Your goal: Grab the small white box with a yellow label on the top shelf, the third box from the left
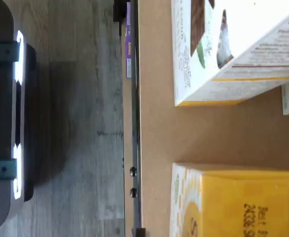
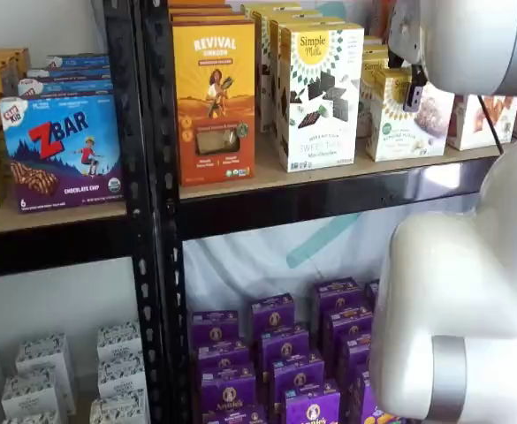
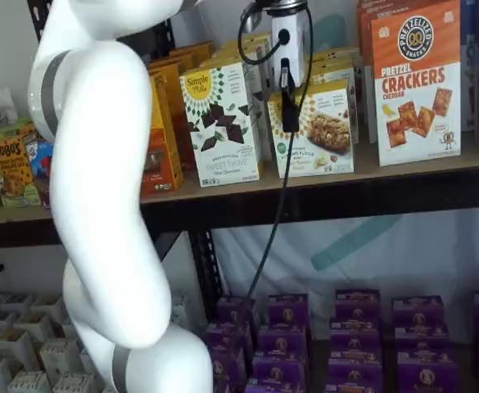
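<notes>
The short, squat white cardboard carton with a round yellow logo and a cookie picture (image 3: 318,123) stands upright on the light tan wooden shelf board with a thick black metal front beam (image 3: 321,199), between the taller white carton printed with dark squares (image 3: 221,123) and the white-and-orange pretzel cracker box (image 3: 416,82); in a shelf view it shows again (image 2: 403,113), partly behind the smooth white arm. The gripper (image 3: 289,102) hangs just in front of the carton's left part, its black fingers seen as one narrow dark strip with a black cable looping beside them, though it is partly open. In the wrist view the board's matte tan surface (image 1: 156,123) carries a yellow-topped carton (image 1: 233,202) and the tall white carton (image 1: 233,44), well apart. Below, glossy purple boxes (image 3: 354,327) fill the lower level.
</notes>
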`<control>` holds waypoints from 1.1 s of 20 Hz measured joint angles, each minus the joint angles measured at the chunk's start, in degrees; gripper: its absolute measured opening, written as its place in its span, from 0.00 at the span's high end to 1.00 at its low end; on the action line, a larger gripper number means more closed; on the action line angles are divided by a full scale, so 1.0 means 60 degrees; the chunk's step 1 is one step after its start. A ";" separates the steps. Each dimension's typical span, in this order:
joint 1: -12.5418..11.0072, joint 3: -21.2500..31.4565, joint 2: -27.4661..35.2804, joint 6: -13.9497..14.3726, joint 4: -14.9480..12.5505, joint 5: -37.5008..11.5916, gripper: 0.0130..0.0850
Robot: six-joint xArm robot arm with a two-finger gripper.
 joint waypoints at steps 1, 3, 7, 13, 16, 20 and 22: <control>-0.0003 -0.0003 0.0002 -0.0003 0.0005 0.0001 0.33; -0.0018 -0.0003 0.0000 -0.0011 0.0043 -0.0010 0.33; -0.0021 0.0008 -0.0010 -0.0011 0.0070 -0.0024 0.44; -0.0027 0.0033 -0.0039 -0.0013 0.0117 -0.0071 0.50; -0.0046 -0.0055 0.0004 -0.0022 0.0138 0.0000 0.56; -0.0054 -0.0069 0.0001 -0.0031 0.0123 -0.0005 0.61; -0.0060 -0.0075 -0.0001 -0.0036 0.0121 0.0000 0.61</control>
